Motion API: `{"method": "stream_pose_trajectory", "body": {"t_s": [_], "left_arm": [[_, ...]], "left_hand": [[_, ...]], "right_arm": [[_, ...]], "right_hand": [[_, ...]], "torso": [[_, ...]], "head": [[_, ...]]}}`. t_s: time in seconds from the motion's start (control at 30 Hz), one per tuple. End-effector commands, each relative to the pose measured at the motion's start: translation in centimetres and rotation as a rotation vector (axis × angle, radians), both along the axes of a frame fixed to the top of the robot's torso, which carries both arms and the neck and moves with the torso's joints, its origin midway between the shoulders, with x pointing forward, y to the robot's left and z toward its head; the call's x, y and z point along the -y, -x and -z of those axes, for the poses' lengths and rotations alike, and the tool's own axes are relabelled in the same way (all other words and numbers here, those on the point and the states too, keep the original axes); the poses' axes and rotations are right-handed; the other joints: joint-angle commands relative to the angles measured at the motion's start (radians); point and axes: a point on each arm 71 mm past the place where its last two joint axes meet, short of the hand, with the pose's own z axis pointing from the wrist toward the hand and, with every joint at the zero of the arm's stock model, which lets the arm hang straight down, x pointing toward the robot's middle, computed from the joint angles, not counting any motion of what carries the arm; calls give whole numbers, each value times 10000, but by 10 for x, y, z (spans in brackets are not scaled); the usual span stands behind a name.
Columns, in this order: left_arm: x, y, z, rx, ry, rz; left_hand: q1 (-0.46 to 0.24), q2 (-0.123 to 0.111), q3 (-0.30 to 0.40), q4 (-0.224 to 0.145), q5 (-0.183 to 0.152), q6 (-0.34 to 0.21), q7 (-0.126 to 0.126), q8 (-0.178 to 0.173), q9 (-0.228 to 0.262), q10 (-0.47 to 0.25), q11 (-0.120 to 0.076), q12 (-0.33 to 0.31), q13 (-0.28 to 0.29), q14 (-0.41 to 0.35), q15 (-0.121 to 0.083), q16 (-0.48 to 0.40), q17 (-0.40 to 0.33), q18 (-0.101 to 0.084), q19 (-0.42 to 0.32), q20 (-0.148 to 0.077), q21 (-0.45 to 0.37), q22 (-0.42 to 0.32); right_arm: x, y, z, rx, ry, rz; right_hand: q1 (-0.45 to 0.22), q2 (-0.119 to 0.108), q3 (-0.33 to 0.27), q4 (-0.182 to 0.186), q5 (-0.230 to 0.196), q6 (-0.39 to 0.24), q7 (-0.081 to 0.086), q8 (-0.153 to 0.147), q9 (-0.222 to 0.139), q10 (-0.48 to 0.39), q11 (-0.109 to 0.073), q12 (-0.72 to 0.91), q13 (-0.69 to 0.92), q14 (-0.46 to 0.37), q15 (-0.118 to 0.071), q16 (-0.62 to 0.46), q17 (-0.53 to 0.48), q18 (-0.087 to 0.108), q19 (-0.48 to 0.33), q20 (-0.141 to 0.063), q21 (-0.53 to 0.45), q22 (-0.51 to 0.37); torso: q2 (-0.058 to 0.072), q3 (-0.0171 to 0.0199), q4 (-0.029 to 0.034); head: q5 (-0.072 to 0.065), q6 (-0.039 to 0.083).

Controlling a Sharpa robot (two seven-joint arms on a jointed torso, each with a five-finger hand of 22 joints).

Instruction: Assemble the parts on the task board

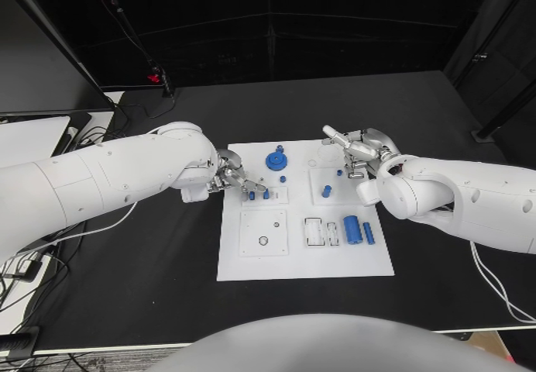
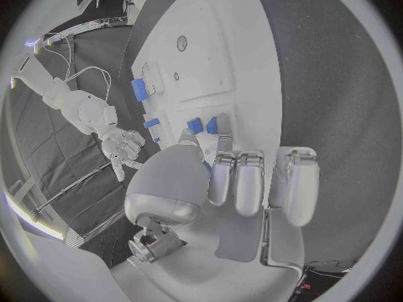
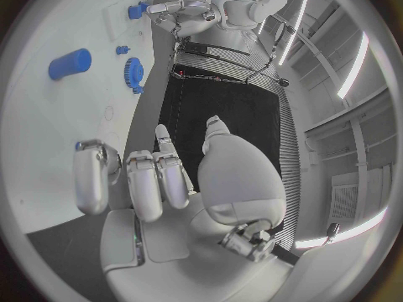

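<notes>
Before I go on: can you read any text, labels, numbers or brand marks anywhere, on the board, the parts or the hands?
None can be read. The task board is plain white with outlined recesses but no legible print; the blue parts and both hands, left hand and right hand, carry no visible markings.

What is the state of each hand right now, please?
Left hand: fingers at the small blue parts on the task board; whether it grips one cannot be told.
Right hand: open, holding nothing.
</notes>
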Motion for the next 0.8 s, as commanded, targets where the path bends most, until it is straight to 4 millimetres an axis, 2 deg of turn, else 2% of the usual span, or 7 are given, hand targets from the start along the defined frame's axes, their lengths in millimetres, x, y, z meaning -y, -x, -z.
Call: {"method": "stream_pose_trajectory", "body": {"t_s": [0.03, 0.2, 0.4, 0.63, 0.77, 0.8], "left_arm": [[-1, 1, 3, 93, -47, 87], [0, 1, 3, 155, 70, 97], [-6, 1, -3, 858, 870, -122], [-24, -8, -39, 3036, 2991, -648], [-30, -12, -63, 4848, 4685, -1333], [-31, -13, -68, 5246, 5090, -1465]], "left_hand": [[-121, 18, -56, -9, -44, -11, 2, 54, 17, 1059, 18, 35, 2628, 1065, 54, 8, 2635, -64, 1063, 87, 31, 2634], [-122, 28, -56, -12, -40, -9, 0, 62, 20, 1059, 17, 35, 2628, 1065, 54, 8, 2635, -64, 1063, 87, 31, 2634], [-101, 11, -69, -29, -31, -28, -1, 76, 27, 1059, 14, 35, 2628, 1065, 53, 8, 2635, -64, 1063, 88, 31, 2634], [138, -172, -219, -28, 135, -355, 28, 244, 89, 1059, 31, 35, 2628, 1065, 60, 8, 2635, -64, 1063, 94, 31, 2634], [478, -291, -344, -33, 260, -815, 130, 377, -90, 996, 101, -29, 2573, 1065, 100, 8, 2635, -10, 863, 113, -94, 2563], [582, -334, -375, -29, 266, -992, 189, 393, -168, 595, 157, -440, 2230, 1065, 140, 8, 2635, -16, 884, 133, -81, 2570]], "right_arm": [[-1, 0, -1, 78, -7, -20], [0, 0, -1, 70, -4, -16], [-1, 0, -1, 64, -6, -25], [0, -1, 0, 63, -3, -23], [0, 0, 0, 77, -6, -24], [0, 0, 0, 81, -7, -26]], "right_hand": [[13, 113, -54, 7, 49, 5, 34, 47, -12, 1076, 65, 25, 2633, 1022, 65, 24, 2635, 132, -60, -9, -23, 1949], [13, 113, -54, 7, 49, 5, 34, 47, -12, 1076, 65, 25, 2633, 1022, 65, 24, 2635, 132, -60, -9, -23, 1949], [14, 119, -55, 6, 50, 6, 34, 49, -11, 1076, 65, 25, 2633, 1022, 65, 24, 2635, 132, -60, -9, -23, 1949], [15, 120, -56, 6, 50, 6, 33, 49, -11, 1076, 65, 25, 2633, 1022, 65, 24, 2635, 138, -77, -9, -43, 1942], [18, 122, -58, 4, 50, 8, 32, 51, -11, 1076, 65, 25, 2633, 1022, 65, 24, 2635, 137, -74, -9, -40, 1943], [18, 122, -58, 4, 50, 8, 32, 51, -11, 1076, 65, 25, 2633, 1022, 65, 24, 2635, 137, -74, -9, -40, 1943]], "torso": [[9, -3, 2], [6, 0, -3], [-4, 7, 0], [-1, 21, 40], [2, 2, -3], [7, -4, -5]], "head": [[-9, 4], [1, -8], [-40, 37], [-88, 44], [-35, 79], [-34, 86]]}}
